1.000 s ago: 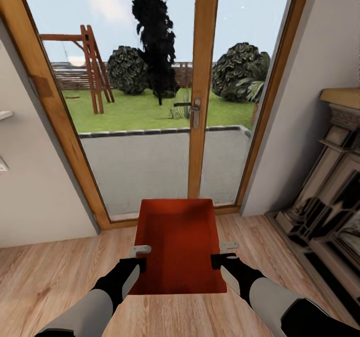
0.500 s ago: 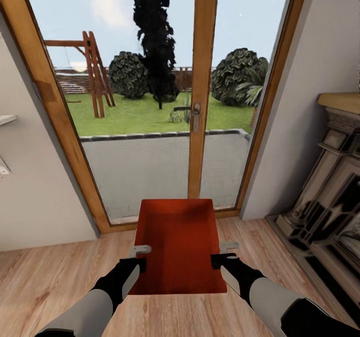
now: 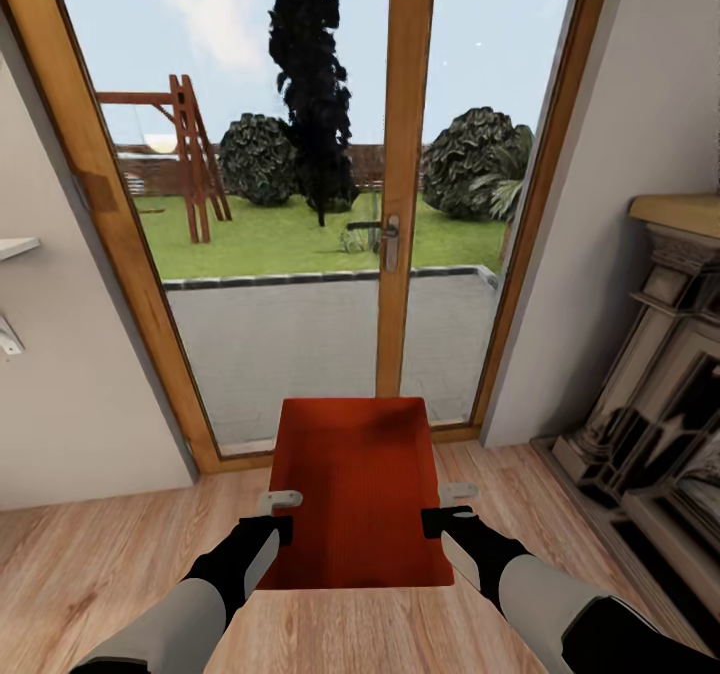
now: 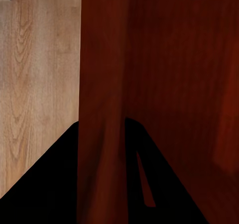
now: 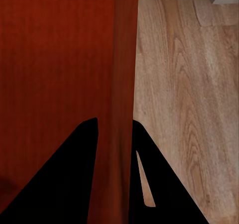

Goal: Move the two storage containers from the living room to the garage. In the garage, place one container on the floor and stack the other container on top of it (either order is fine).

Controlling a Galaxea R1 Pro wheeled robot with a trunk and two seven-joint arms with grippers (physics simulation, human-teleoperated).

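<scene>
Both tools clamped on the bin [image 3: 360,494]: left tool [image 3: 280,516] on its left wall, right tool [image 3: 445,507] on its right. Bin held above the wood floor [image 3: 90,564], facing the glass door [image 3: 400,204]. Risk: thin-wall pinch slipping during base turns, or bumping the fireplace [image 3: 660,394].

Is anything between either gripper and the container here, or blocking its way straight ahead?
Nothing separates them: the left gripper and right gripper each straddle a side wall of the storage container. Straight ahead, the shut glass door and its wooden frame block the way; the garage is not in view.
</scene>
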